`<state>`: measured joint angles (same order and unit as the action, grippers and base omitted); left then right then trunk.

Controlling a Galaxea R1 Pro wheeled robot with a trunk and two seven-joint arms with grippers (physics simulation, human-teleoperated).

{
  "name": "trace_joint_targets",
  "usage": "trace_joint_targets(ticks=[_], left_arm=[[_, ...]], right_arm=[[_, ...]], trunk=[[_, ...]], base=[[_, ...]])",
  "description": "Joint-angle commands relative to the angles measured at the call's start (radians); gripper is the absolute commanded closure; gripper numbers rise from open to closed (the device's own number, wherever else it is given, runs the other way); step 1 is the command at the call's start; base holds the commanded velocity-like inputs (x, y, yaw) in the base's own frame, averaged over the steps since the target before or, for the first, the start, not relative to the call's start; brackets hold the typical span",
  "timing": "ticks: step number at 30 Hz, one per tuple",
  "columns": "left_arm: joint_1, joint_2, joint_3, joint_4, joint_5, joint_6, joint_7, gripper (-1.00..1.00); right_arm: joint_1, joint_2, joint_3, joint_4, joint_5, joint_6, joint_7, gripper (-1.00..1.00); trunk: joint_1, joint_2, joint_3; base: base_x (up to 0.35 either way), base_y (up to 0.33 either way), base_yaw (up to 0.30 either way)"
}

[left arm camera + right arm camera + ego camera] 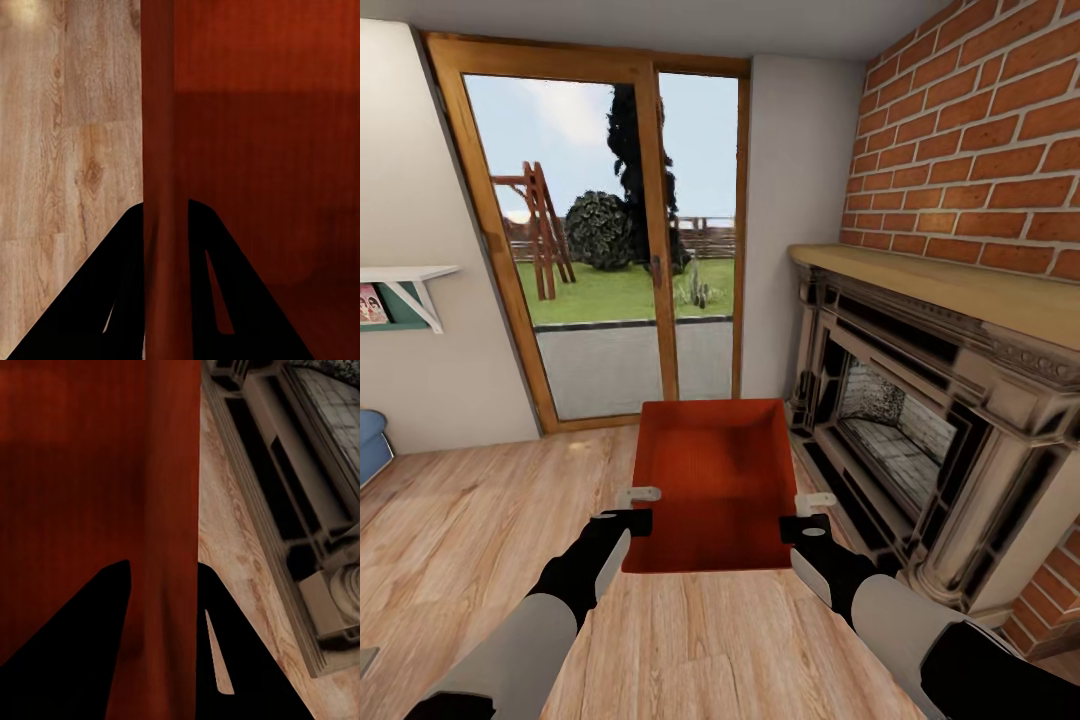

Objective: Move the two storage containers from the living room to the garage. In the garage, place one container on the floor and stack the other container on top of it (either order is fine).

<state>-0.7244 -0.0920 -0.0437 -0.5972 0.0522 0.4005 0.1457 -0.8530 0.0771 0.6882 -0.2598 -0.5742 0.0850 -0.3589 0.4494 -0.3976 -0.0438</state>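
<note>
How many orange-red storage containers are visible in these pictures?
1. The container is held between both arms, above the wood floor, in front of the glass door. The left gripper and right gripper each clamp a side wall. The second container may be elsewhere.

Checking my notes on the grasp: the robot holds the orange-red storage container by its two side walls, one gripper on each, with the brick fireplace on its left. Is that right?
One detail is off: in the head view the fireplace stands on the robot's right, not its left. The rest holds: the left gripper and right gripper each clamp a side wall of the storage container.
</note>
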Motion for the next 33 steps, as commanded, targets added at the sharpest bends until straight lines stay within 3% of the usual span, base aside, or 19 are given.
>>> trace_joint_targets(ticks=[1,33], left_arm=[[-0.001,0.002,-0.001,-0.001,0.009,0.006,0.012,1.0],[-0.001,0.001,-0.002,-0.001,0.009,0.006,0.012,1.0]], right_arm=[[-0.001,-0.001,-0.012,-0.004,0.017,0.007,-0.007,1.0],[-0.001,0.0,-0.011,-0.004,0.017,0.007,-0.011,1.0]], trunk=[[0.001,-0.002,-0.002],[0.001,-0.002,-0.002]], base=[[0.0,0.0,0.042],[0.0,0.0,0.281]])
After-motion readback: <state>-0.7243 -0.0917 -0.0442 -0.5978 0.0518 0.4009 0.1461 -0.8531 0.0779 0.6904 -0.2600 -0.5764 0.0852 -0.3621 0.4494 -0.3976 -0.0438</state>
